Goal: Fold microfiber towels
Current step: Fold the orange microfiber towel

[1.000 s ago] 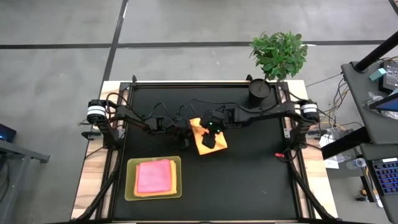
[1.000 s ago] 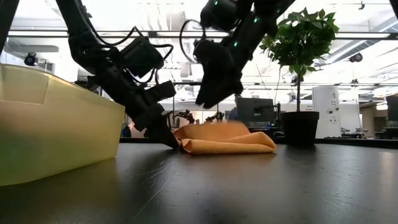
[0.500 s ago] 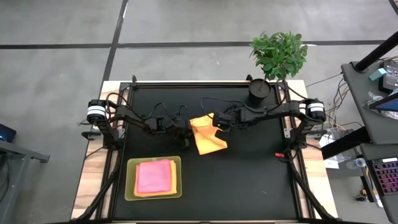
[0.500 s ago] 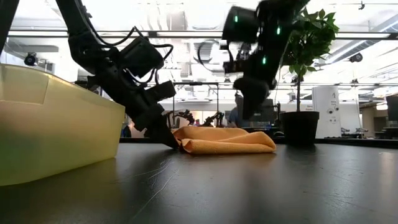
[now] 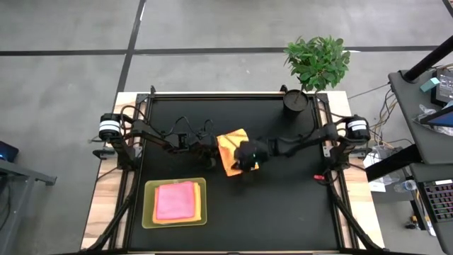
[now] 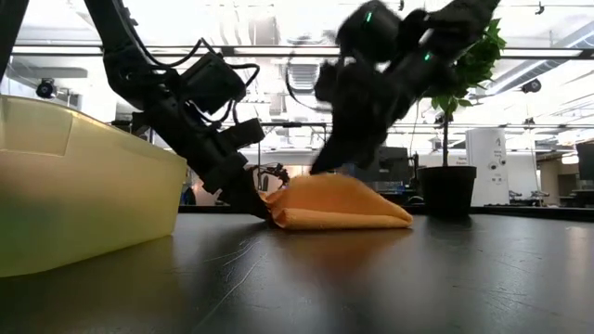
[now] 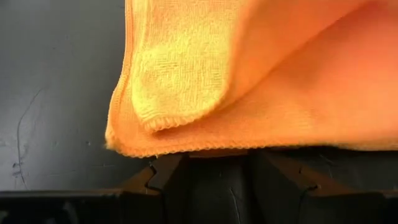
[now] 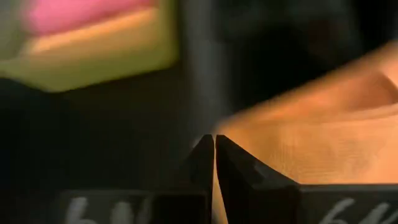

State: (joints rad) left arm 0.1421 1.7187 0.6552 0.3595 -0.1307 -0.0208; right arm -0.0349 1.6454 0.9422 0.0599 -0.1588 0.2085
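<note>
Towel [image 5: 231, 145], the orange one, lies partly folded near the middle of the black table [image 5: 283, 198] in the overhead view, caught between the two arms: the left gripper [image 5: 209, 150] sits at its edge and the right gripper [image 5: 245, 157] rests over its near corner, while a pink towel [image 5: 175, 200] already lies folded on another in the green tray [image 5: 148, 212], the likely place for finished ones. From table height, the left gripper [image 6: 252, 202] presses down at the cloth's edge, apparently pinning it so it will not slide, and the right gripper [image 6: 327, 165] comes down on the raised hump of the orange towel [image 6: 339, 204], probably to flatten or pinch the fold. The left wrist view shows that arm's fingers [image 7: 163, 174] spread apart with the hemmed edge of the towel [image 7: 249, 81] just ahead of them, not clamped between them. In the right wrist view the fingers [image 8: 202, 155] are pressed together, tips meeting against the orange cloth [image 8: 323, 149]; whether any fabric is nipped between them I cannot tell.
</note>
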